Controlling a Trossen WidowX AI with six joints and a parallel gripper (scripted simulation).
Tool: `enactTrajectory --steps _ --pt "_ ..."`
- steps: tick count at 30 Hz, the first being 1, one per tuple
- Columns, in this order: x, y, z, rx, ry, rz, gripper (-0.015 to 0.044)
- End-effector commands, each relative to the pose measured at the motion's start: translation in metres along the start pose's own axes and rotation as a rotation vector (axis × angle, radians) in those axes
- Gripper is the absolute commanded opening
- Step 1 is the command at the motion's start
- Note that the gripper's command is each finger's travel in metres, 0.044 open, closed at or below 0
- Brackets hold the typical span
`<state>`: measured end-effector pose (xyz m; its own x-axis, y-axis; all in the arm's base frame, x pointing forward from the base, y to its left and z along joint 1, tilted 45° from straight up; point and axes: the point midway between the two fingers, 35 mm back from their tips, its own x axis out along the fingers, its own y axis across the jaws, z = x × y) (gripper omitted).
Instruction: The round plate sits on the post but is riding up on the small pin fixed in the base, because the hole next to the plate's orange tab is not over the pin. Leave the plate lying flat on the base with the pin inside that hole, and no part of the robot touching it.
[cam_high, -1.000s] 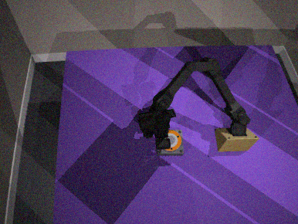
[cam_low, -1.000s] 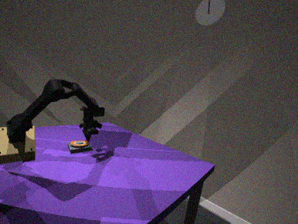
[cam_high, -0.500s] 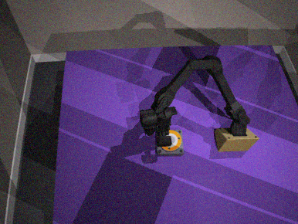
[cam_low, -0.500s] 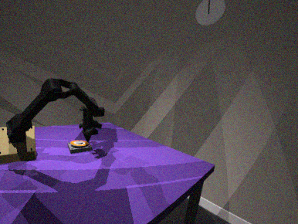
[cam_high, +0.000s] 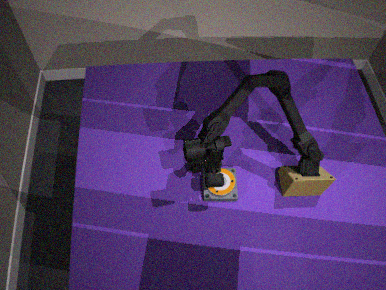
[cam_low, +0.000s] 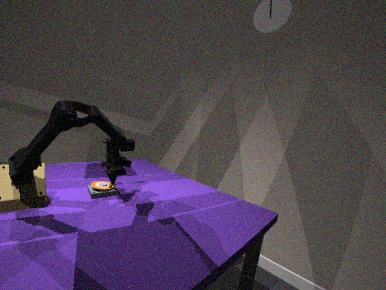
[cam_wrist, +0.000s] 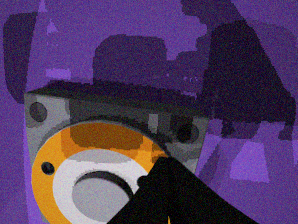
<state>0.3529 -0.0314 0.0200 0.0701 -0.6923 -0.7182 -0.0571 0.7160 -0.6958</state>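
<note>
- The gripper (cam_high: 215, 180) (cam_low: 113, 183) (cam_wrist: 165, 164) has its fingers pressed together, and they pinch nothing. Its tips are down by the plate's edge. I can't tell if they touch it.
- The bit of orange by the tips in the outside view may be the tab (cam_low: 113, 187). If so, the next push is small and sideways, around the post.
- The plate (cam_high: 231, 186) (cam_low: 95, 186) (cam_wrist: 44, 192) has its middle down and left of the tips in the wrist view.
- The post (cam_wrist: 100, 197) is in the plate's middle, farther from the tips than the rim. The pin is hidden, so I can't tell which way to turn.
- The base (cam_high: 220, 198) (cam_low: 103, 195) (cam_wrist: 56, 106) is under it all.
</note>
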Motion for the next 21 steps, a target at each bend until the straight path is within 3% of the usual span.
enactTrajectory --steps 1,21 --pt "0.0040 -0.0042 -0.0075 -0.009 0.018 -0.008 0.0000" --pt "0.0030 -0.0096 -0.0174 -0.009 0.019 -0.008 0.0000"
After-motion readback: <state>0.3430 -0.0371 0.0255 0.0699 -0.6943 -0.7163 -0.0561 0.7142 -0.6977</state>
